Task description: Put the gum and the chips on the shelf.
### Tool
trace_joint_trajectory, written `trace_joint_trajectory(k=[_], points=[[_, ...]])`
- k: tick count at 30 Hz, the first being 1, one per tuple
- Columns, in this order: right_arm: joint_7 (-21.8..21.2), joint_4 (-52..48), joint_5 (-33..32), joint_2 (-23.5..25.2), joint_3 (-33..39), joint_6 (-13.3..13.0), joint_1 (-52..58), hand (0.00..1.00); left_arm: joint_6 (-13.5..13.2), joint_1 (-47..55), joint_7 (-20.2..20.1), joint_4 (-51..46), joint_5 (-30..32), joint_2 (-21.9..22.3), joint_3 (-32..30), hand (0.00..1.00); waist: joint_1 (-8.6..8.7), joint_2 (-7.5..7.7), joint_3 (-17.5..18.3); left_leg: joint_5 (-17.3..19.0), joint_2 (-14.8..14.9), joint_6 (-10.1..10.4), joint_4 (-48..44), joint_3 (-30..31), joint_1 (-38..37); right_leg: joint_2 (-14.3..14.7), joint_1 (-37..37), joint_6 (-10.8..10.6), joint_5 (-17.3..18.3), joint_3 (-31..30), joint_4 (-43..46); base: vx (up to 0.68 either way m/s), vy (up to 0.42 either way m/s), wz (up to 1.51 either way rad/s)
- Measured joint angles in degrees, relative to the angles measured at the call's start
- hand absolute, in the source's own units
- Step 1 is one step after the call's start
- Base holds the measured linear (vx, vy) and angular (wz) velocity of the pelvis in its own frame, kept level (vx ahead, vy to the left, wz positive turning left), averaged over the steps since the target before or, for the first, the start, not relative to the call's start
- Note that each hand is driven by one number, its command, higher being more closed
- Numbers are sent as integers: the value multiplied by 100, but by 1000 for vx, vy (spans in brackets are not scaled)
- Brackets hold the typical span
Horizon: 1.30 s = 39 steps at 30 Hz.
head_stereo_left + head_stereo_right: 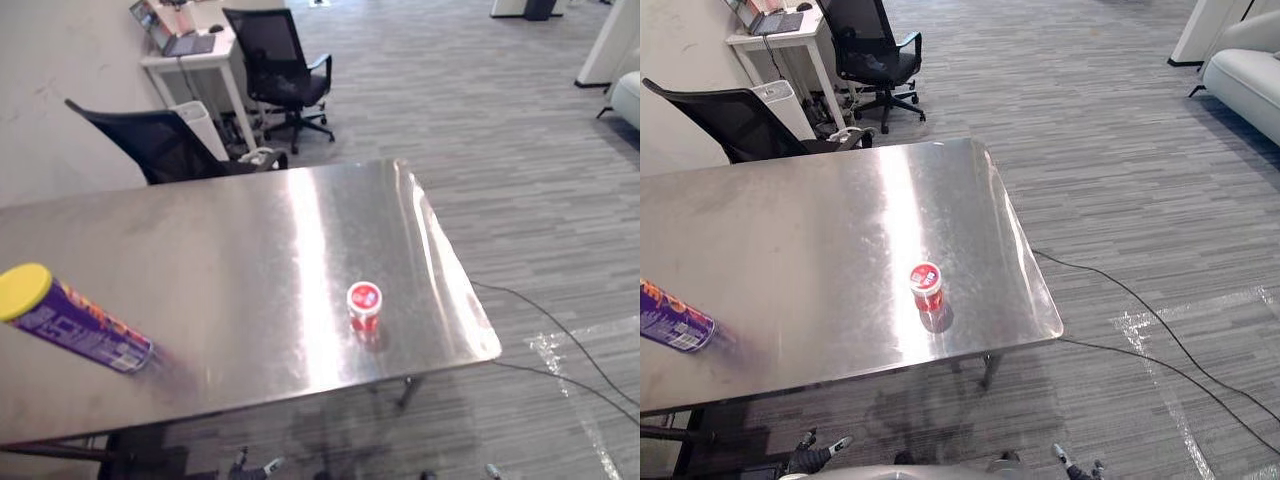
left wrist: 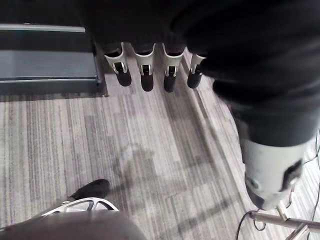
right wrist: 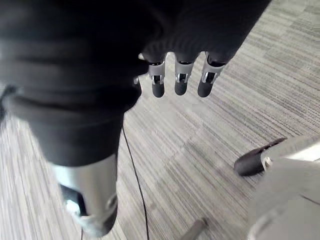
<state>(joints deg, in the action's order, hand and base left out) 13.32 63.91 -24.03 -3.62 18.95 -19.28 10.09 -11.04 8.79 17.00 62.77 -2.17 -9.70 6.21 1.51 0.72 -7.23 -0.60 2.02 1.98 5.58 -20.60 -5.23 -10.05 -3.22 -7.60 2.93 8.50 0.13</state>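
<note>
Step in hand: nothing picked up yet; this is the approach before the first grasp.

Left hand (image 2: 170,67): hangs low beside the bench, over the carpet floor (image 2: 150,150). Its fingers (image 2: 146,75) are straight and relaxed, with nothing in them.

Chips can (image 1: 78,320): purple with a yellow lid, on the steel bench (image 1: 250,230) at its left, near side. The lid points up and the base down. It stands upright.

Gum tub (image 1: 364,304): small, red with a white lid, upright on the bench. It sits toward the right near corner, well apart from the chips can and a little in from the right edge.

Right hand (image 3: 181,80): also down by the floor, fingers straight, holding nothing.

Far left, beyond the bench: two black office chairs (image 1: 285,70) and a white desk (image 1: 190,55).

Judgement: both items remain to be moved, so the task is at its start. The next move calls for raising one hand above the bench. The right hand suits the gum and the left the chips can. The small tub needs a pinch from above, the can a wrap round its body. The carry to the shelf comes after.
</note>
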Motion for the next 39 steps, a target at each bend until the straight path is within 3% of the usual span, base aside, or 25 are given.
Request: trace_joint_trajectory(k=[4,8,11,17,23,28,35,39], points=[[257,-415,-263,-256,851,-13,-2,0,-5,122,-79,-152,26,23,-251,0,-19,73,2,-30,-27,-16,36,86,9,-34,-30,-5,44,62,0,-115,3,11],[501,-1312,-356,-925,1754,-27,-170,0,-2,361,-164,-379,80,21,-449,0,-25,185,50,-4,-115,-42,38,109,62,-160,-13,-9,43,90,-1,-29,49,6],[635,-1936,-340,-1241,2051,-86,-414,0,-2,432,-192,-469,111,2,-530,0,-27,232,80,21,-203,-82,38,136,114,-246,11,-38,24,113,-9,22,80,8],[643,-2548,-167,-1408,2082,-189,-1122,0,66,449,-214,-699,123,-53,-528,0,-32,309,117,72,-295,-117,33,245,207,-315,16,-34,-32,182,-46,73,45,9],[565,-3795,426,-1566,1411,-244,-1277,0,177,497,-213,-873,276,-47,-433,0,-15,226,154,73,-309,-162,-5,285,200,-275,-4,-71,-99,211,-95,96,2,-1],[-191,-5419,1070,-1695,665,-245,-1116,0,170,478,-219,-918,389,-41,-431,0,14,204,162,91,-204,-134,-6,388,186,-165,8,34,-175,228,-98,42,-38,-5],[-2281,-7029,1039,-2021,-453,-44,-859,0,158,489,-208,-901,572,-42,-426,0,1,210,161,96,-204,-124,-3,391,186,-174,21,17,-178,263,-96,-26,-6,-1],[-3151,-7439,815,-2395,-676,125,-760,0,147,497,-190,-828,573,-46,-420,0,3,214,163,79,-220,-137,-2,384,197,-188,52,11,-173,270,-98,-47,-3,-5]])
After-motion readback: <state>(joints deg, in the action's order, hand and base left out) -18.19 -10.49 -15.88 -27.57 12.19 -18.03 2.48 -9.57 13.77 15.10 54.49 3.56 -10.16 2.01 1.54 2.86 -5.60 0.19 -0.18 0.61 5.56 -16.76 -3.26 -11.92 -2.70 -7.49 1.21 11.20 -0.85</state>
